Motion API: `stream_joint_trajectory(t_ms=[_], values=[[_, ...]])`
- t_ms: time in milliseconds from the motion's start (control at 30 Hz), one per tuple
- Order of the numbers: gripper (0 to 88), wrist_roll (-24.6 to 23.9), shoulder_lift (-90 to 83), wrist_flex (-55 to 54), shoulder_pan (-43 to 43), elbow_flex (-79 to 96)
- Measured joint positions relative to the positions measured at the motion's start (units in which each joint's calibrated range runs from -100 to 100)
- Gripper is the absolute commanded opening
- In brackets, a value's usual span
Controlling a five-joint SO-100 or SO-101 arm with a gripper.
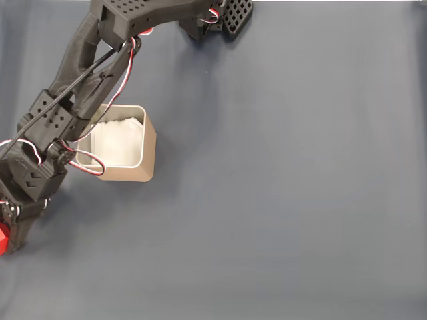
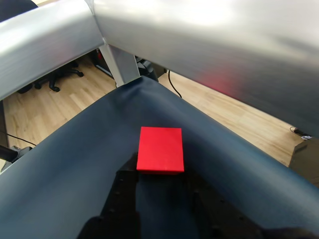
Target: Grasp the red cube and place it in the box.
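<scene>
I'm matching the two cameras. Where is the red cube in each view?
Fixed view: red cube at the far left edge, below the box, at the gripper.
Wrist view: centre, just beyond the fingertips.
Shared landmark: the dark blue cloth.

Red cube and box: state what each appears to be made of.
The red cube looks like matte plastic or painted wood; its faces are flat, evenly coloured and glare-free, with sharp edges. The box looks like tan plastic or card outside, with a matte beige inner wall and crumpled white lining, possibly paper or film.
</scene>
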Motion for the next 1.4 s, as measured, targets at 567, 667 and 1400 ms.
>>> stream_joint_trajectory(t_ms=[567, 667, 1400], values=[[7.8, 0.15, -4.81, 1.38, 0.00, 5.19], [7.2, 0.15, -7.94, 2.27, -0.23, 8.74], [4.4, -0.88, -41.55, 15.68, -2.10, 26.59]])
